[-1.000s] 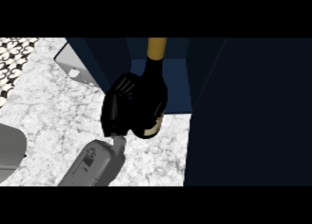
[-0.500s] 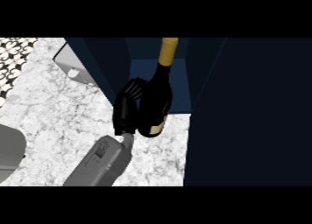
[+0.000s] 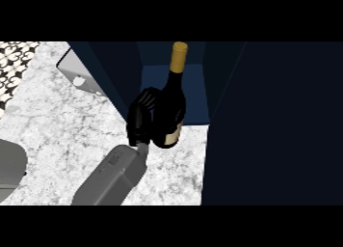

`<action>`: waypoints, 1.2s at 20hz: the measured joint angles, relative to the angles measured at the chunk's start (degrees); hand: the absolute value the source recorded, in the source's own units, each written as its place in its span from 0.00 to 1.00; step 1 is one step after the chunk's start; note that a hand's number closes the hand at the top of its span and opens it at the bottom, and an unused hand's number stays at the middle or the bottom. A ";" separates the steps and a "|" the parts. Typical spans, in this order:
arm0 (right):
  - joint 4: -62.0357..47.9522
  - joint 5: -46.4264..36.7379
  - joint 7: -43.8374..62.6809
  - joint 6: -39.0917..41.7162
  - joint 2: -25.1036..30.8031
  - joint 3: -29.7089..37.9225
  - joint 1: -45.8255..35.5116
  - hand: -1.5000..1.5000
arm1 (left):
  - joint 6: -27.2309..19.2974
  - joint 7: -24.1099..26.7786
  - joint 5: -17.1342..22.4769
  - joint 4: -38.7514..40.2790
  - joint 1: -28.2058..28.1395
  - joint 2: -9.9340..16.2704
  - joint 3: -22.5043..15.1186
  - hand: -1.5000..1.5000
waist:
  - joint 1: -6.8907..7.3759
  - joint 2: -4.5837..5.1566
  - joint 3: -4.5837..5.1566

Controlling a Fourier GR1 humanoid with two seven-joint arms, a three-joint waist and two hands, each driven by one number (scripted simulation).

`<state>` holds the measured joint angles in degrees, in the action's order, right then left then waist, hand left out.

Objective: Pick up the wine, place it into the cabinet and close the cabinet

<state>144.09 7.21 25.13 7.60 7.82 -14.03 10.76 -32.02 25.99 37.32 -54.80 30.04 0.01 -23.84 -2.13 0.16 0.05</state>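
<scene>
The wine bottle point(image 3: 173, 108) is dark with a gold foil top and a pale label near its base. It points up the view at the mouth of the open dark blue cabinet point(image 3: 195, 91), its neck over the cabinet's floor and its base just above the marble counter's edge. My left hand point(image 3: 140, 120) is curled round the bottle's left side, and its grey forearm point(image 3: 110, 178) comes in from the lower edge. The right hand does not show.
One cabinet door point(image 3: 107, 72) angles out at the left of the opening, and a large dark panel point(image 3: 281, 125) fills the right side. A light grey rounded object point(image 3: 78, 75) lies behind the left door. A grey shape point(image 3: 4, 169) sits at the left edge on the marble counter point(image 3: 60, 125).
My left hand has carried the bottle to the right and farther into the cabinet's opening. The bottle's neck now sits lower in the view.
</scene>
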 measured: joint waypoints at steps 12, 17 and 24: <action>-0.04 0.08 1.15 -0.40 -1.02 -0.13 -0.58 0.00 | 1.35 2.98 9.28 12.49 10.11 -0.01 1.16 1.00 | 0.01 0.00 -0.01; -0.13 0.26 -0.31 1.07 -0.76 0.51 0.48 0.00 | 1.12 3.77 11.79 17.13 14.06 0.00 1.99 1.00 | -0.36 0.12 -0.01; -0.62 0.18 -1.13 1.82 -1.23 0.89 0.49 0.00 | 1.72 2.67 11.41 26.09 21.27 0.14 5.50 1.00 | -0.10 0.48 0.04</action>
<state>143.47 7.39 24.00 9.41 6.59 -13.14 11.26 -30.30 28.66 48.74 -28.72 51.31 0.15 -18.35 -2.23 0.64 0.09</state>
